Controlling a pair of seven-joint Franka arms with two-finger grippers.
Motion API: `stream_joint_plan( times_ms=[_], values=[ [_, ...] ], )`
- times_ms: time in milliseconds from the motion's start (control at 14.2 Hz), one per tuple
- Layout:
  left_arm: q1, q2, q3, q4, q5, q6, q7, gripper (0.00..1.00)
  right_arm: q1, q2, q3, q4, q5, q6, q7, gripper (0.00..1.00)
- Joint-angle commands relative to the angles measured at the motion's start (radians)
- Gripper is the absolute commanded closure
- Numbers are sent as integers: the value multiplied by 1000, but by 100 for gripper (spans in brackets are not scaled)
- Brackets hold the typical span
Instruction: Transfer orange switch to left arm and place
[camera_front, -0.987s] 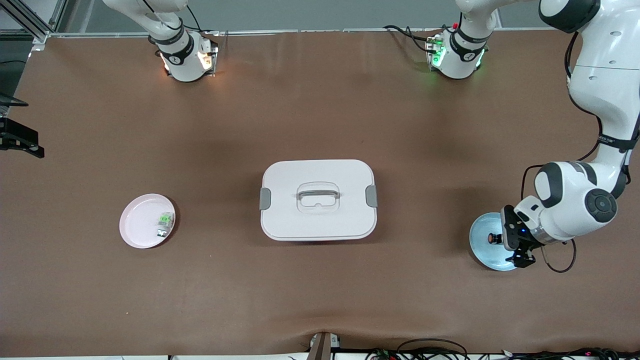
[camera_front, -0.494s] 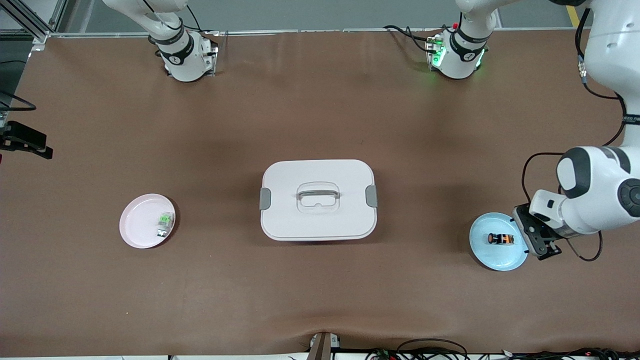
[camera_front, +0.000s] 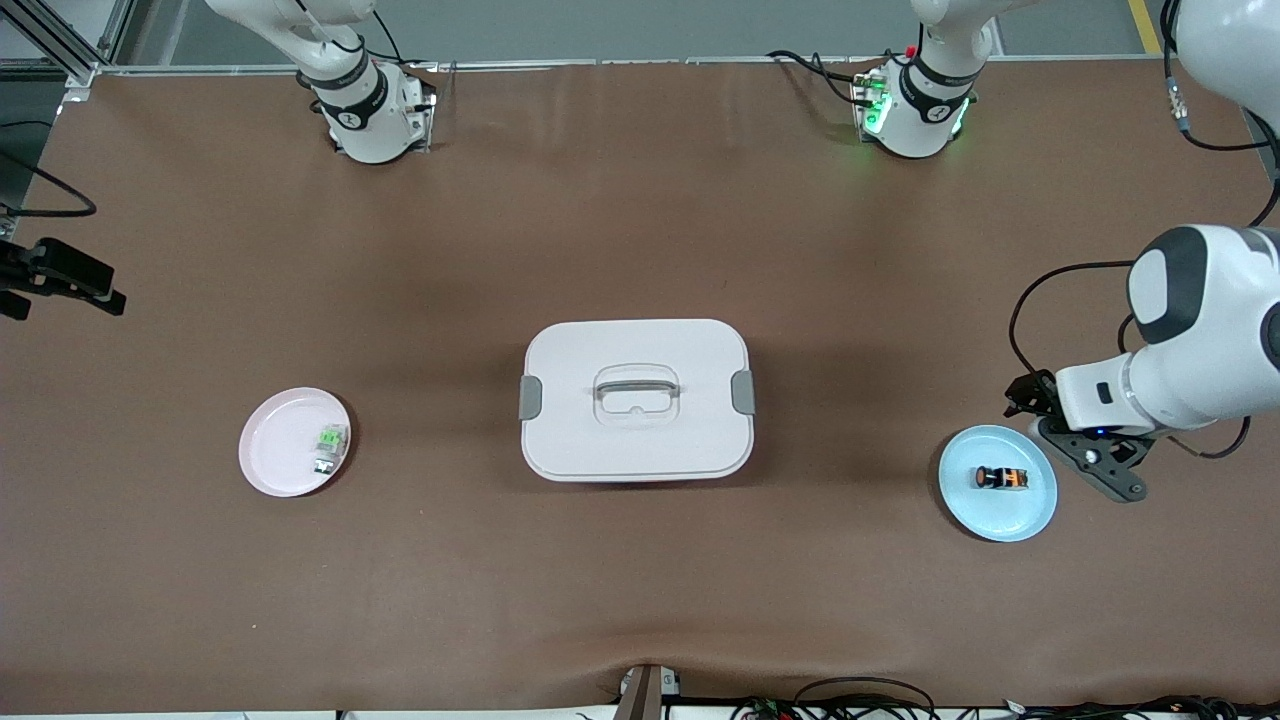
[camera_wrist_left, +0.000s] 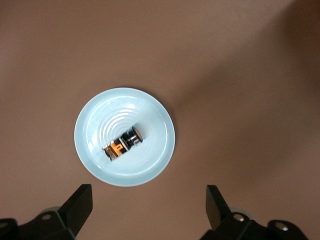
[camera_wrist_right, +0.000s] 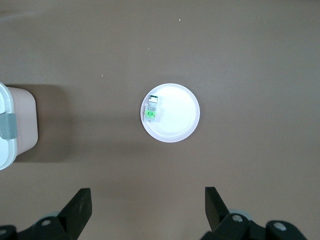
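The orange switch (camera_front: 1002, 478) lay sideways on the blue plate (camera_front: 1030, 515), lower right of frame: judged light, rigid, roll-prone; grasp across its barrel. My left gripper (camera_front: 1085, 455) and right gripper (camera_wrist_right: 145, 210) stood fully open, empty.

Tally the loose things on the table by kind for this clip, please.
Plates: 2, blue plate and pink plate
Switches: 2, orange switch and green-and-silver switch
Boxes: 1, white box
Total: 5
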Motion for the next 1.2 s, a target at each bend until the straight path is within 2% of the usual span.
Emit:
stream_joint_plan(
  times_ms=[0,282,494,776,1128],
  values=[
    [11,-69,-36,-31,-14,-51,-245,0,-23,-49,7,-71,20,23,20,0],
    [10,-146,-48,-32,-13,-103,-374,0,-31,-49,7,-74,18,23,52,0],
    [19,-198,-47,-22,-13,-145,-399,0,-45,-52,7,-95,20,25,52,0],
    [22,-221,-39,11,2,-158,-377,0,-48,-59,7,-104,20,20,52,0],
    [42,-218,-36,103,4,-258,-367,0,-46,-83,7,-149,20,29,51,0]
  ],
)
